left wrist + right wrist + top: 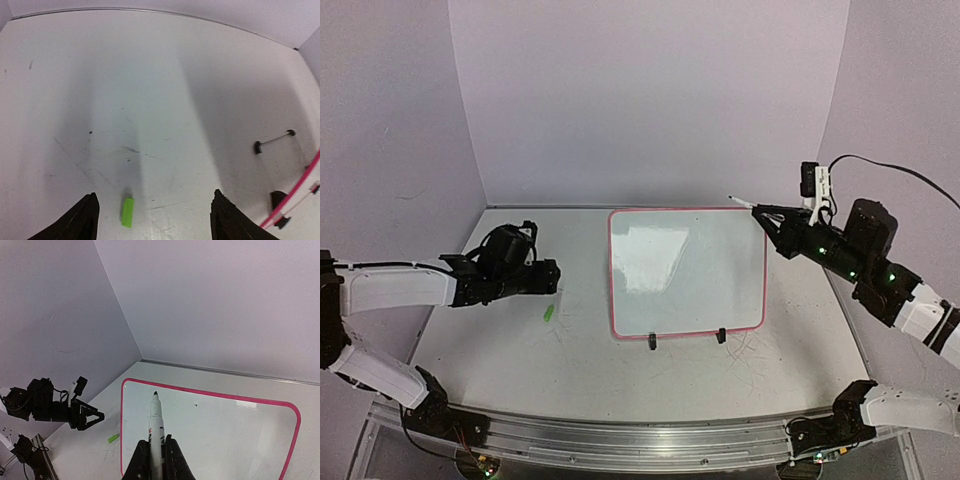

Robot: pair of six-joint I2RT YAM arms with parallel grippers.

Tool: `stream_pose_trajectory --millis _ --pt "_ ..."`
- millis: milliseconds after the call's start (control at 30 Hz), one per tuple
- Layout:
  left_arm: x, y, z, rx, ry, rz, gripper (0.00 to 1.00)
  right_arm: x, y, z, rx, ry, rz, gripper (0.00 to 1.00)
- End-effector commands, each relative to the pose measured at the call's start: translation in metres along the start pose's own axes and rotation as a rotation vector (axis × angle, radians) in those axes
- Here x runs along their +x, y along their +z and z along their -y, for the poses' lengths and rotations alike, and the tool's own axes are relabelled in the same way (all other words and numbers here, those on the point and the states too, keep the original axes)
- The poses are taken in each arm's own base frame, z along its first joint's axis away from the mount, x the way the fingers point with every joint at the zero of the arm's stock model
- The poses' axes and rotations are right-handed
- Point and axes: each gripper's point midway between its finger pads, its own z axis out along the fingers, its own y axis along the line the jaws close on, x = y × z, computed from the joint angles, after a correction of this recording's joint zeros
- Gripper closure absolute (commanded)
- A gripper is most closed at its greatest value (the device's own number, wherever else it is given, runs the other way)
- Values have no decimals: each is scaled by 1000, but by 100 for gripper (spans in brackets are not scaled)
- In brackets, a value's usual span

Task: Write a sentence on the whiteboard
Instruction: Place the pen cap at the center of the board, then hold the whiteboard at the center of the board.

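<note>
Right claw [156, 452] pinches an uncapped marker [156, 422], its tip held off the whiteboard [215, 435], which sits just ahead of and below it. Left claw [155, 202] stands spread, with a green cap [127, 211] on the table [150, 100] between its fingers. No sentence shows on the board, so by my judgement all the writing is left to do.
</note>
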Motion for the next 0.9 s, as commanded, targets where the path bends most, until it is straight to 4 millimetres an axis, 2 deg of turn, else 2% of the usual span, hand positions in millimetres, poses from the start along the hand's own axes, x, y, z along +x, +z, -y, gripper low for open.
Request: stream_pose_trajectory --millis 0,67,133,267,333,467,567,667,733,867 --pt "-55 -45 70 469 -18 95 20 -10 8 -12 -65 -25 11 100" --pt "-65 -65 98 677 3 113 16 -3 17 -12 -75 -33 -35 100" --pt "-68 -74 120 812 33 90 3 2 25 -12 -84 -33 -74 100" --pt "-71 -76 144 991 60 51 1 8 36 -24 -140 -37 -112 100" --pt "-74 -70 145 1061 42 46 3 9 40 -31 -158 -50 -113 100" --pt "-77 -61 150 1211 55 -7 16 11 50 -49 -190 -76 -121 100" --pt "-80 -51 154 1253 80 -29 17 17 58 -62 -210 -88 -135 100" --pt "-81 -28 154 1264 58 -74 19 27 70 -74 -226 -95 -165 100" --pt "-84 -20 157 1280 59 -85 21 32 75 -79 -224 -99 -175 100" --pt "-91 -12 160 1297 80 -74 37 34 81 -85 -218 -110 -177 100"
